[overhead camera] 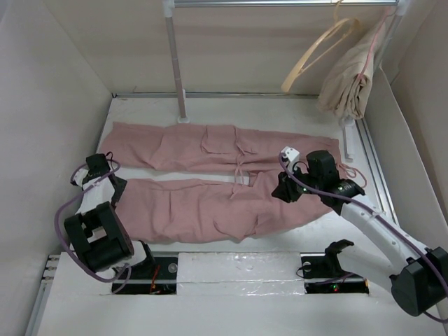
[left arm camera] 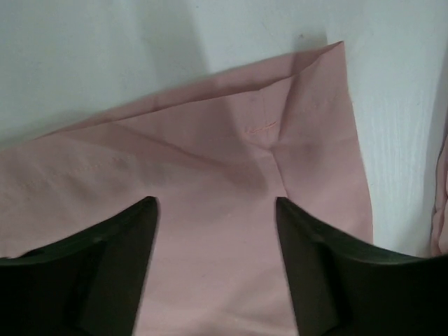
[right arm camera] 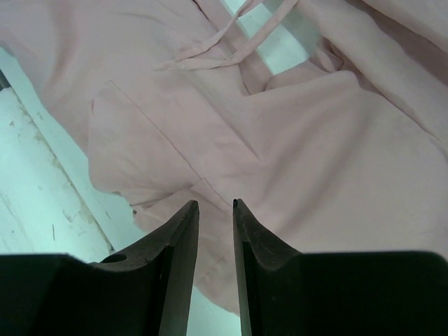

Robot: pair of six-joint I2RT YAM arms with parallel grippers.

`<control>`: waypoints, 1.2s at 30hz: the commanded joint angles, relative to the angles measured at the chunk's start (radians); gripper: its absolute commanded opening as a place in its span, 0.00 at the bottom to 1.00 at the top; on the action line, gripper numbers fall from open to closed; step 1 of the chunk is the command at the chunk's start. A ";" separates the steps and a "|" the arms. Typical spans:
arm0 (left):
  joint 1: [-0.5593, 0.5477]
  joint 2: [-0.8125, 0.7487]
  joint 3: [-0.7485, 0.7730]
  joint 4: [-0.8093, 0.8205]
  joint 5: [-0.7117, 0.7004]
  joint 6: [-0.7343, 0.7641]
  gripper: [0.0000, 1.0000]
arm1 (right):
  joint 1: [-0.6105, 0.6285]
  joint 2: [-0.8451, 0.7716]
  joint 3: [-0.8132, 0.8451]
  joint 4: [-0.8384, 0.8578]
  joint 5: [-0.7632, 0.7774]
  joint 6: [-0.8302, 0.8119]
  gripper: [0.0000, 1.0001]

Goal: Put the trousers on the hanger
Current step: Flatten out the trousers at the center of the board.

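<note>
The dusty-pink trousers [overhead camera: 203,210] lie flat on the white table, legs running left and the waist at the right. My left gripper [overhead camera: 105,183] hangs over the near leg's cuff end; in the left wrist view the gripper [left arm camera: 217,203] is wide open just above the cloth [left arm camera: 210,140], holding nothing. My right gripper [overhead camera: 283,190] is over the waist area; in the right wrist view the gripper [right arm camera: 215,204] has its fingers a narrow gap apart above the cloth [right arm camera: 315,140], with nothing between them. The drawstring [right arm camera: 210,45] lies ahead of it. The cream hanger [overhead camera: 318,52] hangs on the back rail.
A beige folded garment [overhead camera: 350,77] hangs on its own hanger beside the cream one at the back right. A white rail post [overhead camera: 175,63] stands at the back of the table. Side walls close in left and right. Bare white table [right arm camera: 42,182] shows by the waist's edge.
</note>
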 commanded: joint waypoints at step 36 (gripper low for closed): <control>0.056 -0.271 0.099 -0.294 -0.056 -0.114 0.66 | -0.095 -0.204 0.037 -0.177 0.032 -0.003 0.07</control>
